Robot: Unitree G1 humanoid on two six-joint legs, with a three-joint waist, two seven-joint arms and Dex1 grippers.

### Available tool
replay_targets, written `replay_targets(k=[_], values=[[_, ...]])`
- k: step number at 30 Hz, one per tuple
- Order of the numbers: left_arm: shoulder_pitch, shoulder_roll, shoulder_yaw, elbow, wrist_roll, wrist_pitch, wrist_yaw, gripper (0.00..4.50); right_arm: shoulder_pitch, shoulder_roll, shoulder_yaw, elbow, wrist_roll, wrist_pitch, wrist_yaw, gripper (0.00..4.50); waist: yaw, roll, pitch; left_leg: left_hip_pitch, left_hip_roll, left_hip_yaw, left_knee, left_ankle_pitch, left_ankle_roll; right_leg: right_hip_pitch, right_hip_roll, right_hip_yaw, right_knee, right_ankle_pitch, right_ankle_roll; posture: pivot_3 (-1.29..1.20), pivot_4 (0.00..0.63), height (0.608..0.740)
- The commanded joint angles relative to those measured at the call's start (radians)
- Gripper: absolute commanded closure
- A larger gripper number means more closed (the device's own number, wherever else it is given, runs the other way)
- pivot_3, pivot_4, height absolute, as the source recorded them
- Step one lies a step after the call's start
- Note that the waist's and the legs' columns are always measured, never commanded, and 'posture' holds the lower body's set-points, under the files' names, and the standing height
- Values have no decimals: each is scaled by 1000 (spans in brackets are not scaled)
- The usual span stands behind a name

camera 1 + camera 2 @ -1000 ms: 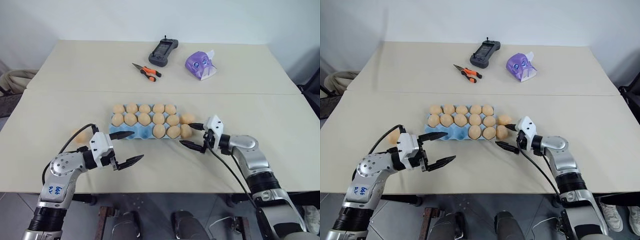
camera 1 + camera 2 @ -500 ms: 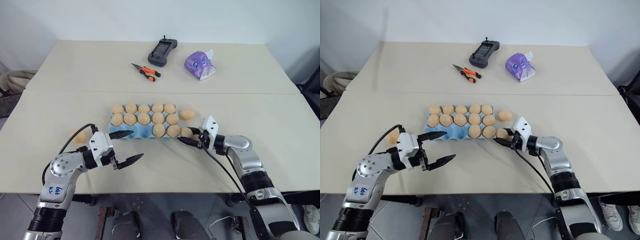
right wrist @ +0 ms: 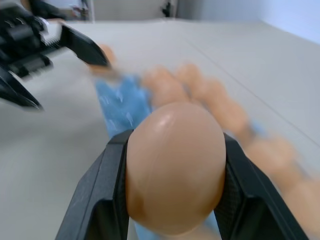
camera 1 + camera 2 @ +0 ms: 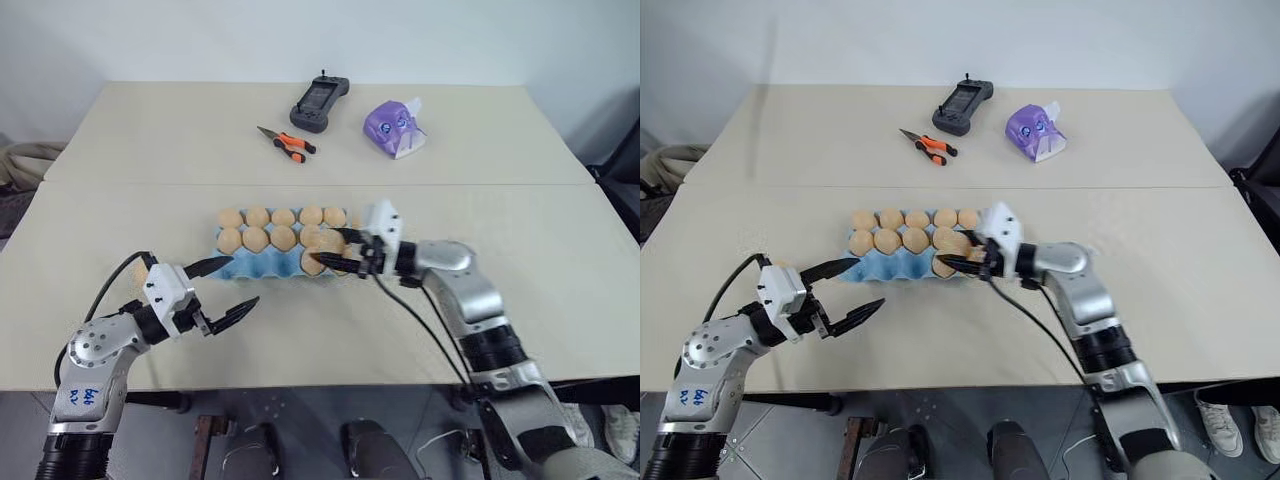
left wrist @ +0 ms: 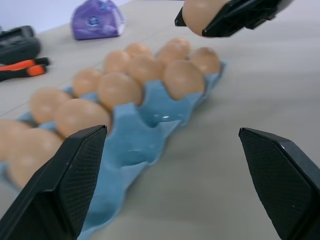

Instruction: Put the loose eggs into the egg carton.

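The right gripper [image 4: 962,258] clamps an egg [image 3: 174,165] above the egg carton [image 4: 262,265]. The left gripper [image 4: 222,288] gapes wide beside its near-left edge, over bare surface [image 4: 330,340].

left pincer [image 4: 223,285]: wide open, holding nothing, pointing level
right pincer [image 4: 338,253]: clamped on 1 egg [image 3: 174,165], arm reaching across to its left
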Motion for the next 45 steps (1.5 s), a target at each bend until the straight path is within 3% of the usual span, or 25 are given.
replay_targets(k=[1, 6, 14, 19, 23, 29, 32, 38, 45], values=[[29, 6, 42, -30, -16, -5, 16, 0, -49, 51, 35, 19, -36, 1, -51, 2815, 3, 0, 0, -1, 0, 0, 0, 0, 0, -2, -1, -1, 0, 0, 0, 0, 150, 740], [73, 11, 79, -43, -16, -12, 32, 0, -88, 109, 79, 92, -87, -19, -84, 2815, 3, 0, 0, -13, -1, 3, 6, 0, 1, -15, -1, -8, 6, 0, 0, 0, 150, 740], [105, 7, 81, -72, -14, -11, 42, 0, -66, 92, 40, 22, -21, 4, -35, 58, -3, -1, 0, -15, -1, 3, 6, 4, 1, -20, -2, -14, 13, 0, 0, 0, 150, 740], [77, -2, 44, -68, -7, -12, 36, 0, 39, 27, -46, -119, 92, -36, 30, 24, 10, -1, 0, -15, -1, 1, 3, 4, 0, -20, -3, -15, 12, 0, -1, 0, 150, 740], [22, -9, -14, -57, 5, -10, 22, 0, 222, -93, -217, -208, 155, -74, 12, 24, 29, -1, 0, -15, -1, 0, 3, 4, 1, -18, -3, -16, 9, 0, -1, 0, 150, 740], [-47, -25, -104, -37, 20, -5, -12, 0, 465, -223, -444, -129, 106, -217, -113, 24, 35, -1, 0, -13, -4, 0, 5, 2, 4, -13, -3, -16, 6, 0, 0, 0, 150, 740], [-87, -42, -145, -19, 23, 1, -23, 0, 546, -239, -495, -85, 94, -280, -155, 24, 35, -1, -1, -11, -4, 0, 5, 2, 3, -12, -2, -16, 6, 0, -1, 0, 150, 740], [-148, -58, -165, 19, 27, -5, -25, 0, 572, -246, -487, -36, 101, -322, -149, 24, 12, -1, 0, -7, -4, 0, 6, 3, 2, -9, 0, -15, 8, 0, -1, 0, 150, 740], [-159, -41, -147, 27, 15, 0, -40, 0, 386, -261, -368, 73, 112, -265, -1, 24, 12, -1, 0, 1, -4, 1, 5, 3, 2, -1, -1, -14, 9, 0, -1, 0, 150, 740]])
